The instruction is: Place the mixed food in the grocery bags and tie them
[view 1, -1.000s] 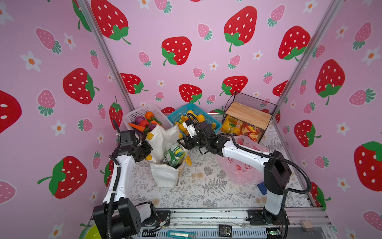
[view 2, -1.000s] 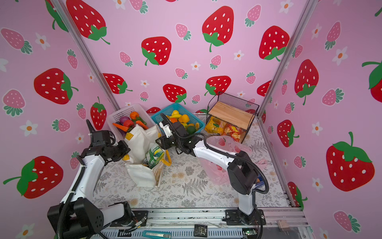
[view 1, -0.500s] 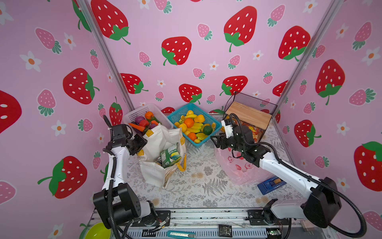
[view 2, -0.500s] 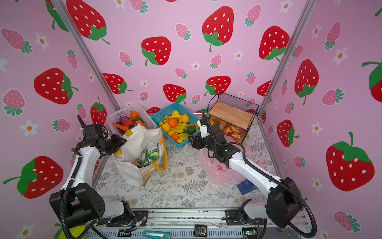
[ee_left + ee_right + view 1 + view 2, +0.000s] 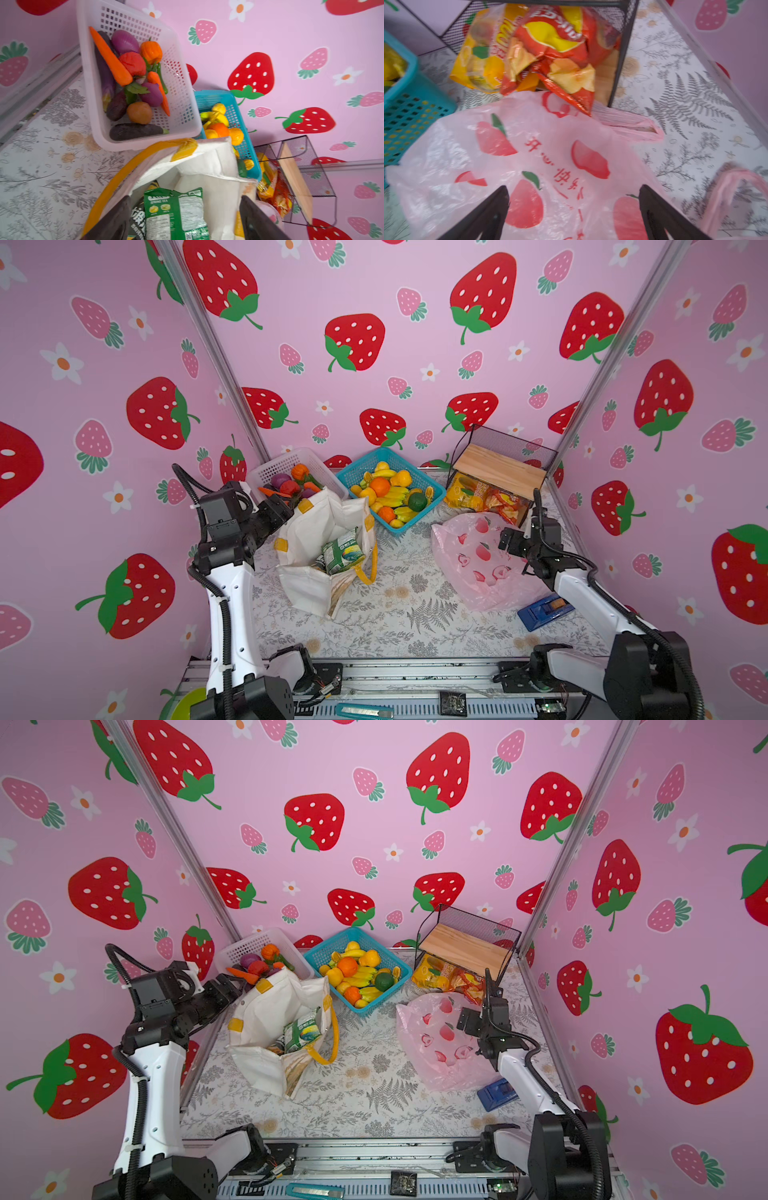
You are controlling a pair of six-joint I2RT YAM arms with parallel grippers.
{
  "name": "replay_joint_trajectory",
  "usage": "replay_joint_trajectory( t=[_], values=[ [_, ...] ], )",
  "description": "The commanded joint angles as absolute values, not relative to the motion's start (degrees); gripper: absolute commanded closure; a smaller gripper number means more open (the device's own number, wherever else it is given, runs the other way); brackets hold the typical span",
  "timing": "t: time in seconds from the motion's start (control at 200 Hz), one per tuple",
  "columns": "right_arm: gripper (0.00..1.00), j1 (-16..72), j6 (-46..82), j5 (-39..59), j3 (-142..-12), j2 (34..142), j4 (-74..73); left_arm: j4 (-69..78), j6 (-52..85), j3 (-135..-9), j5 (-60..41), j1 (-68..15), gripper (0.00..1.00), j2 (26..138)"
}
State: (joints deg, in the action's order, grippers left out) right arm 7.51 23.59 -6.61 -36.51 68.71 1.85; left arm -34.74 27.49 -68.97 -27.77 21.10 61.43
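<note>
Canvas tote [image 5: 316, 531] stands by the spread left claw [image 5: 284, 509], pink bag [image 5: 469, 568] under the spread right claw [image 5: 573, 188]

this is looking like a robot test booth dressed up as a toy grocery stall. pink strawberry wall panels [image 5: 353, 339] are closing in a table [image 5: 415, 614], with metal posts [image 5: 222, 364] standing at its back corners. two robot arms [image 5: 230, 605] are standing on a metal rail [image 5: 415, 674] along its front edge; a blue basket [image 5: 361, 466] of toy fruit is sitting at the back edge.
</note>
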Motion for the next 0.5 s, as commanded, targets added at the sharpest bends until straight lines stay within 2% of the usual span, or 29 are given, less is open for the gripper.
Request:
replay_joint_trajectory(
  t=[0.0,0.115,0.22,0.25,0.325,0.335,0.425,0.47,0.495],
  values=[
    [0.02,5.02,26.39,-10.16,-35.27,72.43,-2.44,-32.86,29.26,-69.43,-33.66,18.44,0.19,58.53],
    [0.07,5.01,27.60,-8.42,-36.91,79.88,-5.35,-32.96,29.46,-69.24,-33.26,14.98,0.21,55.56],
    [0.19,5.00,27.60,-8.02,-39.09,85.53,-5.62,-32.86,29.66,-68.67,-33.37,11.90,0.23,53.78],
    [0.27,4.97,27.41,-8.40,-39.11,86.09,-5.93,-33.00,29.58,-68.56,-33.68,10.95,0.23,53.43],
    [0.57,4.99,26.90,-8.61,-38.14,84.77,-7.01,-33.41,29.04,-68.40,-34.98,8.53,0.25,52.85],
    [0.62,5.01,26.77,-8.43,-37.69,83.92,-7.18,-33.40,28.88,-68.41,-35.22,8.20,0.25,52.83],
    [0.90,5.42,25.96,-4.02,-33.81,75.71,-10.67,-33.48,27.48,-68.51,-36.56,3.95,0.27,52.73],
    [0.99,5.98,25.09,-0.05,-32.05,70.37,-12.49,-33.96,26.61,-69.03,-35.96,1.20,0.28,53.03],
    [1.00,6.31,24.32,2.82,-31.60,67.62,-13.13,-34.03,26.20,-69.38,-35.37,-0.44,0.28,53.24]
  ],
)
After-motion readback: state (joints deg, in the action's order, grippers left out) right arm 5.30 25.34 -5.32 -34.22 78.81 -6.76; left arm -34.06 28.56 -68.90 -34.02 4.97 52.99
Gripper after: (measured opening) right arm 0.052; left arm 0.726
